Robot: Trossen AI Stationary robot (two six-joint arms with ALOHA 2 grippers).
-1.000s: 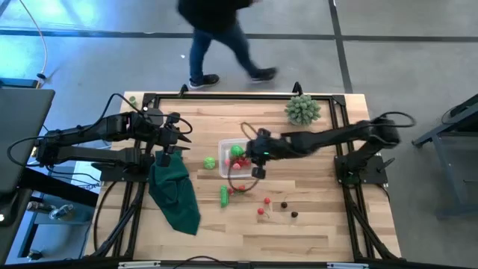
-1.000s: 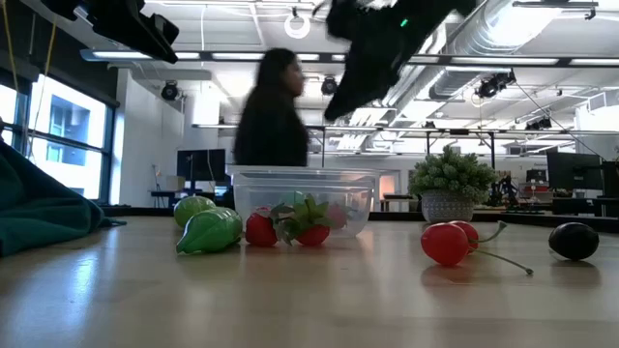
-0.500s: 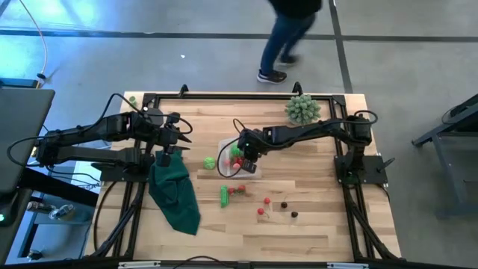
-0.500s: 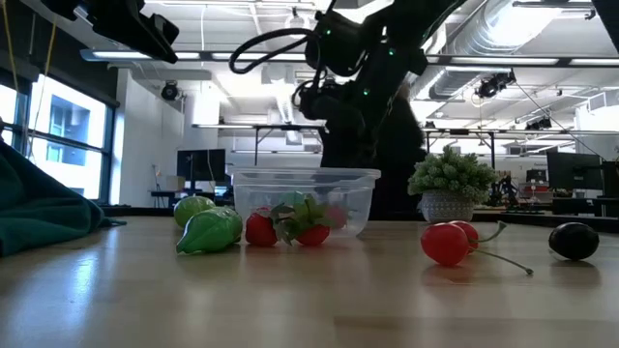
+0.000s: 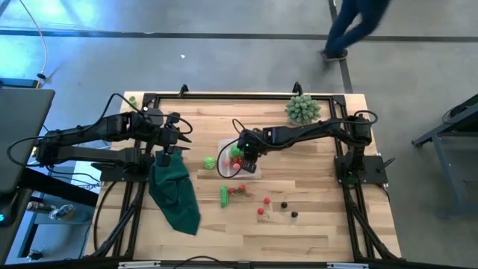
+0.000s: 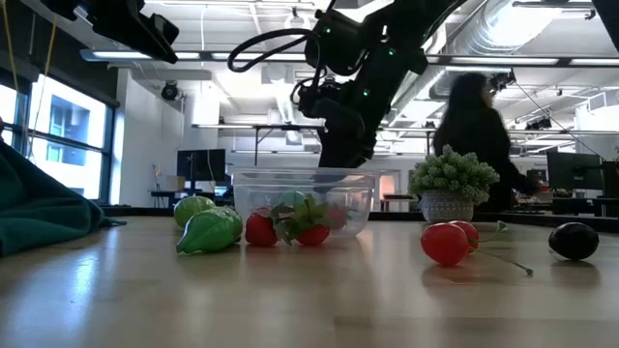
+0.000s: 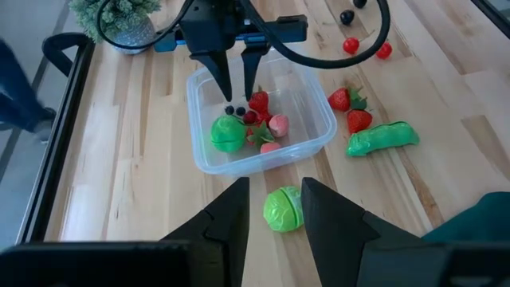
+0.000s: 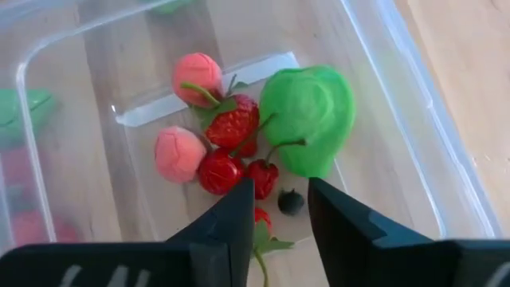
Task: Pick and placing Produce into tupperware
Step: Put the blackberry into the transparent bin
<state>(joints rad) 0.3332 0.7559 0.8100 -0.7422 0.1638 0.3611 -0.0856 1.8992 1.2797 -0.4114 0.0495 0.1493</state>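
Your right gripper [image 7: 237,84], fingers parted and empty, hangs inside the tupperware [image 7: 319,151] above a dropped dark berry [image 8: 291,201]; next, lift out and fetch more produce.

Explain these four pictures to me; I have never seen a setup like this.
Two dark robot arms work at a wooden table. One picture looks down from above, one looks level across the tabletop, and two come from cameras on the wrists. The right tool hangs open inside the clear tupperware, above toy produce already in it, holding nothing. The left tool waits open near a green toy beside the tupperware. More produce, a green cloth and a small plant also lie on the table.
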